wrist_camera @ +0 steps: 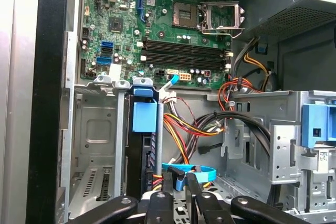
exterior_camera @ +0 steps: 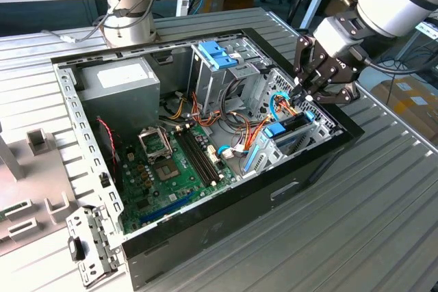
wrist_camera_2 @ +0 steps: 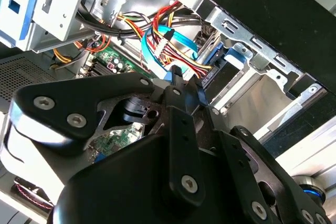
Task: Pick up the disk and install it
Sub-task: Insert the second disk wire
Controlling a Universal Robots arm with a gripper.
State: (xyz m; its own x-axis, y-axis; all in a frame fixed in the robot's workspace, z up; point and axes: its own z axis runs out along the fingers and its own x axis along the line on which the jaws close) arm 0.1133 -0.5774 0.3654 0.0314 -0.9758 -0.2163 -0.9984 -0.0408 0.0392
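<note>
Exterior view first: one pincer [exterior_camera: 301,94] hangs over the drive bay end of the open case [exterior_camera: 321,158], which lies on the table [exterior_camera: 383,223]. The disk [exterior_camera: 295,126] looks seated on edge in the bay, just below the pincer.

First wrist view: the pincer [wrist_camera: 179,182] looks closed on the end of one blue data cable [wrist_camera: 202,170]. The disk [wrist_camera: 149,150] is just ahead of it, right beside one of two blue latches [wrist_camera: 144,116].

Second wrist view: the pincer [wrist_camera_2: 184,80] sits tight against a bundle of orange and yellow wires [wrist_camera_2: 181,61].

My worry: any tug could yank that cable loose, or snag the wires. One disk, one data cable, two latches, one motherboard [wrist_camera: 178,30].
</note>
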